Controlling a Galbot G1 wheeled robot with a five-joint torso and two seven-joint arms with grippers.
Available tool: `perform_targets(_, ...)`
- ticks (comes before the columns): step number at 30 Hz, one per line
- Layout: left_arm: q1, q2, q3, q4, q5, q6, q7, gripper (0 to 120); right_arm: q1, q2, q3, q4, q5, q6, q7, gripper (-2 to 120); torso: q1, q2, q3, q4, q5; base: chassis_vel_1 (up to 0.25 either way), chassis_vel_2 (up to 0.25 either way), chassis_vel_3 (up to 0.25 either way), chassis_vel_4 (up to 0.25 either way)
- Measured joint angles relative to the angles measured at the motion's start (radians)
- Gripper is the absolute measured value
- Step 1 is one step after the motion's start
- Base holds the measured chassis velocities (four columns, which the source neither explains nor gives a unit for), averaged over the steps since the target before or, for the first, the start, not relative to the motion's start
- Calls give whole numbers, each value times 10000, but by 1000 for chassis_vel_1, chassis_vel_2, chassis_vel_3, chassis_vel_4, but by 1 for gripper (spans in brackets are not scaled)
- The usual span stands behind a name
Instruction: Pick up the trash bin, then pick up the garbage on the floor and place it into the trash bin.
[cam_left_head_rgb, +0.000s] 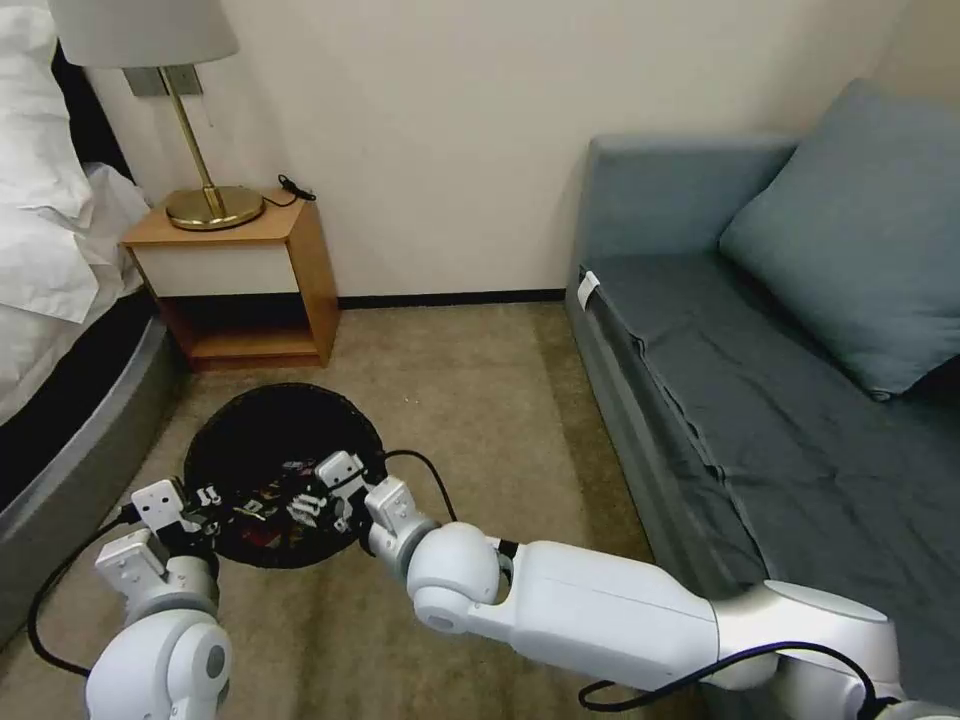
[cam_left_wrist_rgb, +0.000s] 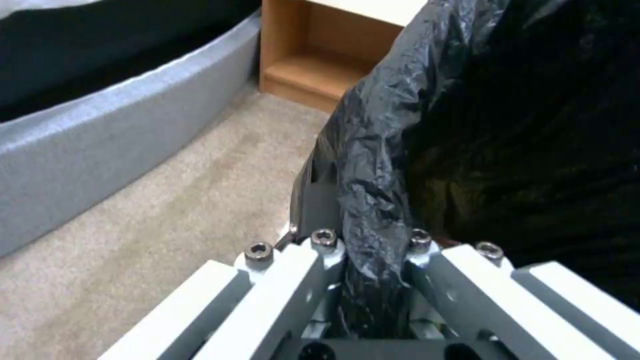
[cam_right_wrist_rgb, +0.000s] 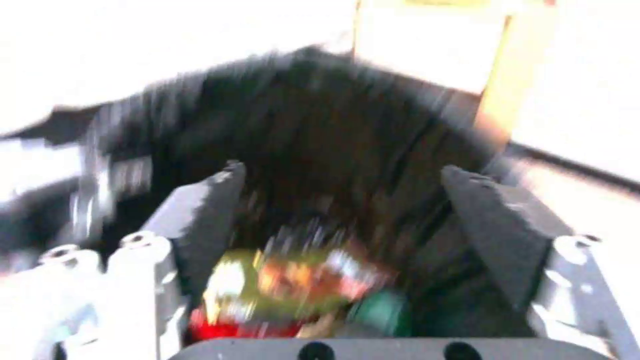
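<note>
The trash bin (cam_left_head_rgb: 285, 425) is a round bin lined with a black bag, low in front of me over the carpet. My left gripper (cam_left_head_rgb: 203, 503) is shut on its near rim; in the left wrist view the crinkly bag (cam_left_wrist_rgb: 373, 165) is pinched between the fingers (cam_left_wrist_rgb: 325, 250). My right gripper (cam_left_head_rgb: 322, 497) hangs over the bin's mouth, open, with nothing between its dark pads (cam_right_wrist_rgb: 207, 210). Garbage lies inside the bin (cam_right_wrist_rgb: 320, 115): a yellow-orange wrapper (cam_right_wrist_rgb: 287, 280), a green bottle (cam_right_wrist_rgb: 381, 311) and a red packet (cam_right_wrist_rgb: 230, 330).
A wooden nightstand (cam_left_head_rgb: 250, 280) with a brass lamp (cam_left_head_rgb: 213, 205) stands against the wall behind the bin. The bed (cam_left_head_rgb: 60, 400) runs along the left and a grey sofa (cam_left_head_rgb: 760, 400) along the right. Beige carpet (cam_left_head_rgb: 480, 400) lies between them.
</note>
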Motion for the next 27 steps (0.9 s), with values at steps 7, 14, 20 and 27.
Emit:
perform_targets(7, -22, 44, 26, 501, -970, 291, -472, 3, 346, -1165, 936, 985, 22, -7, 181, 99, 0, 0, 0, 0, 2, 0, 0, 0, 0)
perform_targets(14, -3, 206, 12, 544, -3079, 1180, -1574, 3, -102, -2527, 1522, 2124, -56, -62, 211, 100, 0, 0, 0, -3, 0, 0, 0, 0, 0)
perform_targets(20, -28, 239, -31, 819, -4737, 1578, -2402, 3, -659, -2974, 1955, 2484, -261, -65, 210, 100, 0, 0, 0, -2, 2, 0, 0, 0, 0)
perform_targets(27, -121, 231, -80, 1375, -5039, 1930, -3137, 3, -1029, -3210, 2080, 2650, -429, -36, 215, 100, 0, 0, 0, -1, -1, 0, 0, 0, 0)
